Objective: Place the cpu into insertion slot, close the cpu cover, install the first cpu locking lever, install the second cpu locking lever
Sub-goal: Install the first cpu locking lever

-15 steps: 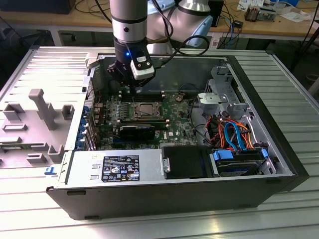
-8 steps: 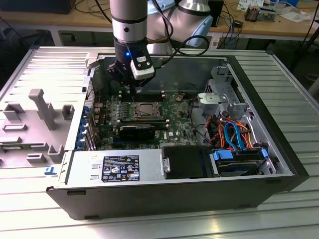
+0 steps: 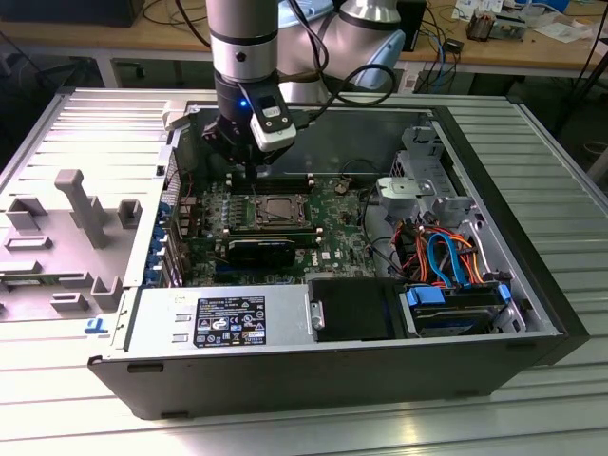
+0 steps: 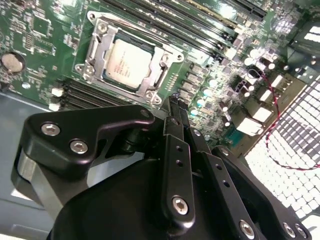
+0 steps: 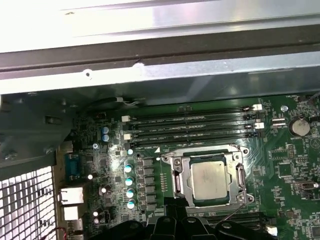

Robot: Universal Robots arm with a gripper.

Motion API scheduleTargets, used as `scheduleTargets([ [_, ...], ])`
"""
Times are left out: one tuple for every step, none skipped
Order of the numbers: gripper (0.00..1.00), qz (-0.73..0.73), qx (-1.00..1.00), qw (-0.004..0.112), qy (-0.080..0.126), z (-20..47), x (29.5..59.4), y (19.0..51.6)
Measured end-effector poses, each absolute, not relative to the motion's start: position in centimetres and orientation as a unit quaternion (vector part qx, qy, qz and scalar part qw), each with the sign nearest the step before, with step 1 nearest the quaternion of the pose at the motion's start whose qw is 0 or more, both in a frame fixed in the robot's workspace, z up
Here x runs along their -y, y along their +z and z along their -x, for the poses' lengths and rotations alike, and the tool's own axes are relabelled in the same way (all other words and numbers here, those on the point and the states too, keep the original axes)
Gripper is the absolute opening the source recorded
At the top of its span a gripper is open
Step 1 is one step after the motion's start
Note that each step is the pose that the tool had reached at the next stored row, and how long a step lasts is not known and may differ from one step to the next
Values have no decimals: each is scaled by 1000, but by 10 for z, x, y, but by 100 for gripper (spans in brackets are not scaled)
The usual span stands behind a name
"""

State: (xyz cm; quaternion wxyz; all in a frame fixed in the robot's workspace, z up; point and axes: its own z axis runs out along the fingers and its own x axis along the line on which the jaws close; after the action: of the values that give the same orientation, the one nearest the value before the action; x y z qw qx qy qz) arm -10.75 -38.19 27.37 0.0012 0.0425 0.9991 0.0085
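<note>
- The gripper [image 4: 175,100], fingers pressed together and holding nothing, hangs over the board [image 3: 334,236], its tip just beside the slot [image 4: 148,49].
- The cpu [image 4: 127,62] lies flat in the slot, apart from the gripper.
- The cover [image 4: 95,56] is down, framing the cpu.
- The open case [image 3: 285,380] on the bench [image 3: 541,413] holds the board, drives and cables.

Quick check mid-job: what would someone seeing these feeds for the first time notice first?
The silver cpu catches the eye first, seated amid the green motherboard with the cpu cover framing it. In the second wrist view the black gripper looms close beside it, jaws together. The exterior view shows the arm reaching into an open computer case.
</note>
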Motion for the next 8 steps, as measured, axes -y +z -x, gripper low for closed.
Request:
scheduleTargets([
  [11,-41,-999,1,9,110,382,274],
  [11,-40,-999,1,9,112,382,273],
  [11,-39,-999,1,9,114,382,273],
  [11,-37,-999,1,10,116,382,273],
  [11,-35,-999,1,10,118,381,273],
  [11,-33,-999,1,10,119,380,273],
  [11,-31,-999,0,10,119,380,273],
  [11,-5,-1000,0,12,119,380,272],
])
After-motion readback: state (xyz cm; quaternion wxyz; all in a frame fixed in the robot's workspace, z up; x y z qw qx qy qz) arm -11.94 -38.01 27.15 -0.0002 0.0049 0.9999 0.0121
